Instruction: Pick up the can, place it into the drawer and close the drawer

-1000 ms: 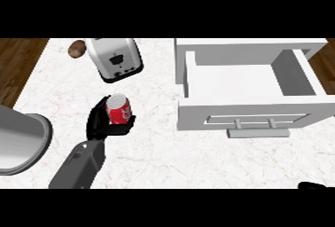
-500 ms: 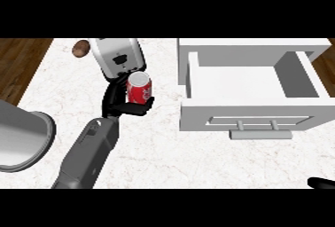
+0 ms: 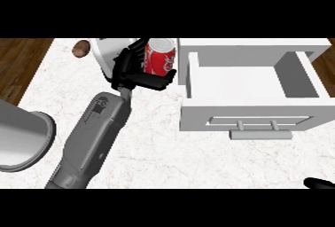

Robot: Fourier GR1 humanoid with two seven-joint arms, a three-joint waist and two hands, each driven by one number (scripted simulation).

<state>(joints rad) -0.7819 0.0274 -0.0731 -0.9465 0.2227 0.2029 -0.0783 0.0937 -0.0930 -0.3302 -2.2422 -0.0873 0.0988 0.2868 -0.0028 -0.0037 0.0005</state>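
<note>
Fingers of the left hand (image 3: 134,71) are curled around the red can (image 3: 160,56), thumb side wrapping under its lower end, so the can is up off the counter (image 3: 163,150) and carried near the back edge, just left of the open drawer (image 3: 252,84). It isn't over the drawer yet; it sits right beside the drawer's left wall, tilted a bit with its silver top pointing away.

My guess on handling: a soda can is light and stiff enough, but the wall is thin and smooth, so it could dent or slide if squeezed at one spot. Wrapping the mid-body like this looks like the sensible hold, not the rims.

Moving outward, the drawer is pulled out and its white inside looks bare, nothing in it that I can make out. Its front panel with the handle (image 3: 262,131) faces the near edge, so closing it should mean pushing that front toward the back.

Behind the hand there's a white toaster (image 3: 108,53), mostly hidden, and a small brown thing (image 3: 81,48) at the back left corner that I can't identify. A big grey pot (image 3: 20,137) hangs off the left edge; can't see inside it.

The right hand (image 3: 321,183) only pokes in at the near right corner, can't tell how its fingers sit.
</note>
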